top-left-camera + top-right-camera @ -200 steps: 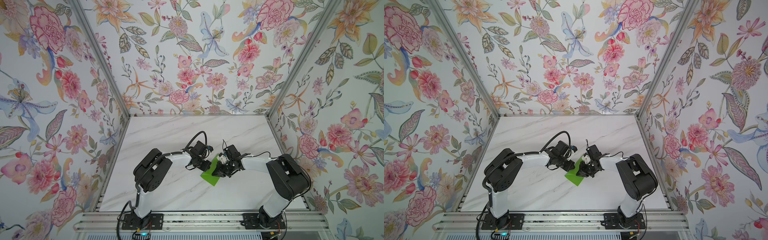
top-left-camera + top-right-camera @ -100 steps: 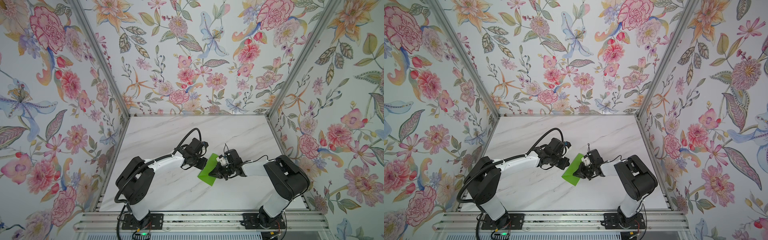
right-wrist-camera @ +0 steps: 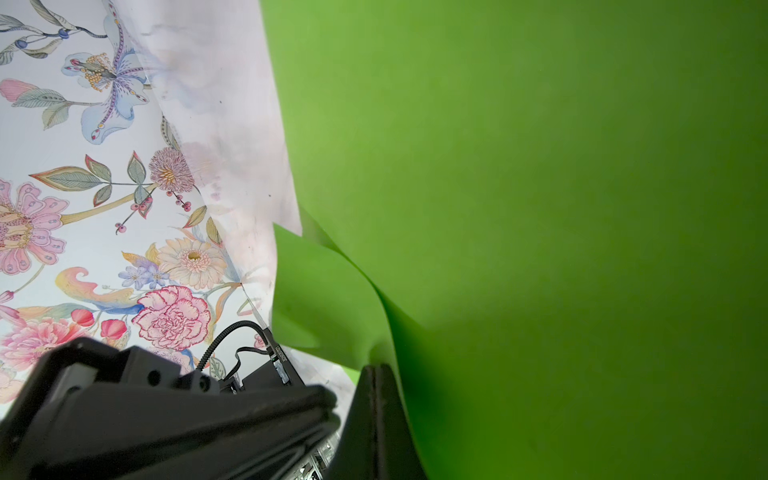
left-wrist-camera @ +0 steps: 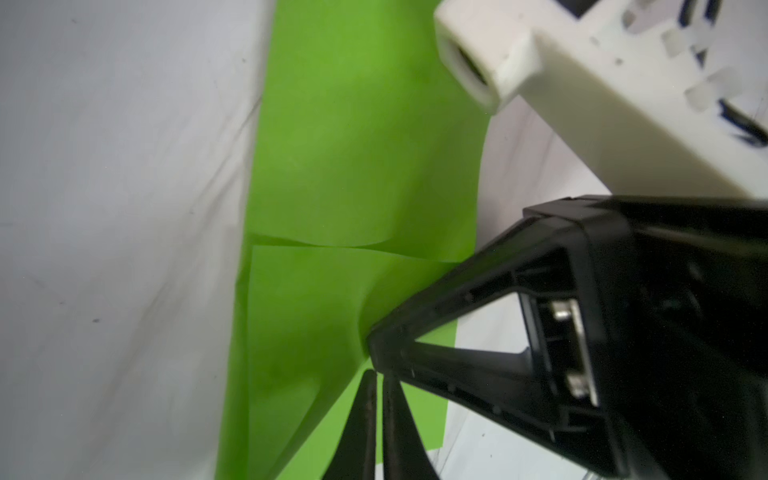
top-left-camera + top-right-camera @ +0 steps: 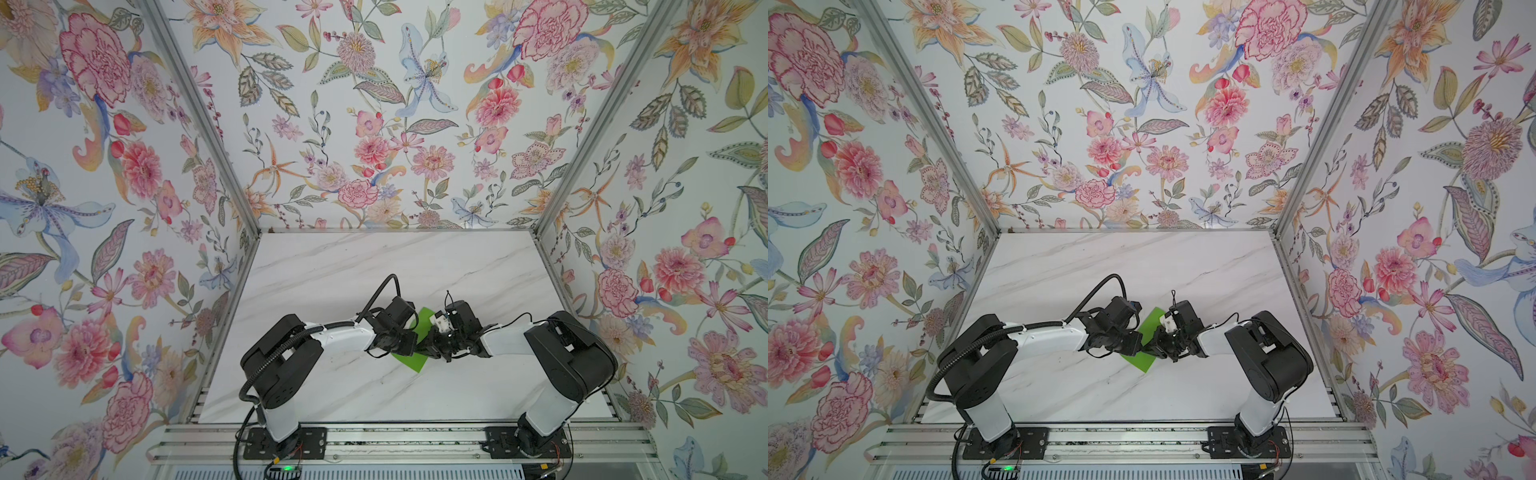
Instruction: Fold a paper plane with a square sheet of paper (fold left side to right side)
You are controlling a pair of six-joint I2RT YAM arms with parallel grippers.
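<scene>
The square sheet of paper (image 5: 415, 362) (image 5: 1144, 362) is bright green and lies as a narrow folded strip mid-table between my two grippers. In the left wrist view the sheet (image 4: 353, 145) shows a cross crease and a flap lifting toward the fingertips. My right gripper (image 5: 424, 347) (image 5: 1148, 349) (image 4: 374, 349) (image 3: 376, 374) is shut, pinching the sheet (image 3: 540, 166), which curls up beside its fingers. My left gripper (image 5: 412, 346) (image 5: 1137, 347) (image 4: 379, 395) is shut but for a hairline slit, its tips over the paper against the right gripper's tip. No paper plane is in view.
The white marble table (image 5: 374, 266) is enclosed by floral walls on three sides. A metal rail (image 5: 395, 440) carrying both arm bases runs along the front edge. The right arm's white camera housing (image 4: 582, 83) hangs close over the paper.
Half a second ago my left gripper had drawn away to the left; it is now back against the right gripper's tip. The right gripper and the paper have hardly moved.
</scene>
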